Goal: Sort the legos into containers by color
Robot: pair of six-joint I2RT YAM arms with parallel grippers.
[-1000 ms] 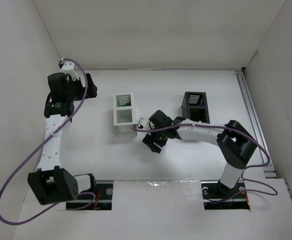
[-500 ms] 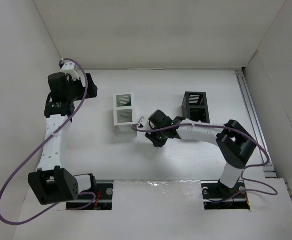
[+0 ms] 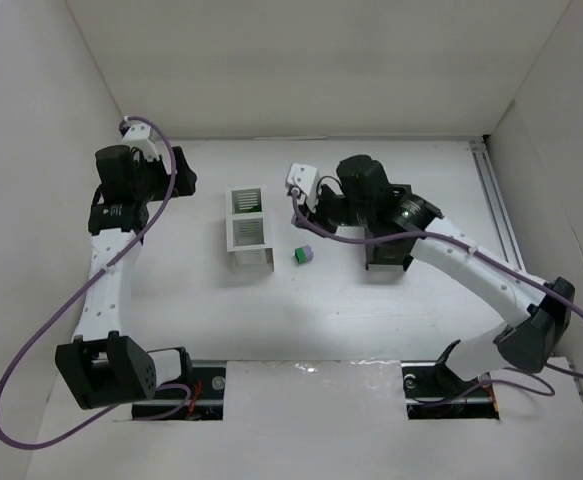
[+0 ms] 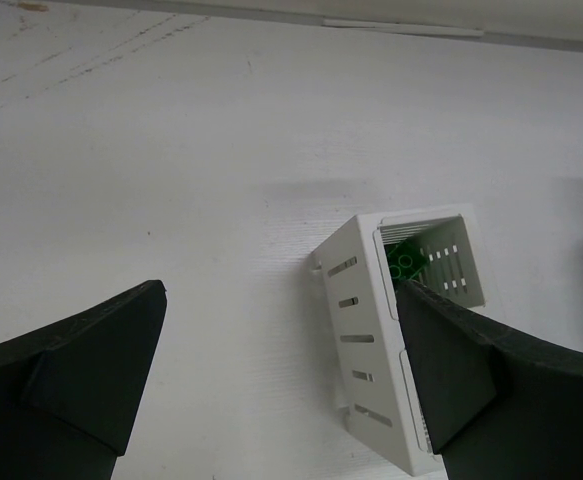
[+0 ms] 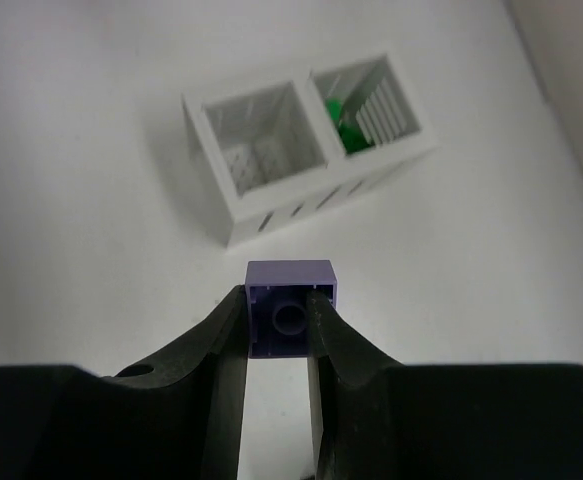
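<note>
Right claw (image 5: 278, 312) raised from the table (image 3: 271, 320) to well above it, pinched on a square purple brick (image 5: 291, 288), left claw (image 4: 280, 292) spread wide

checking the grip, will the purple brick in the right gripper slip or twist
Probably stiff: the purple brick looks a hard moulded block. It might pivot, since the right gripper pinches only its near half. Likely light, being tiny beside the white box.

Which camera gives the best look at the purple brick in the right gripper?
Right wrist view: the purple brick sits close and centred, pinched in the right gripper. In the top view I cannot make it out; the left wrist view lacks it.
</note>
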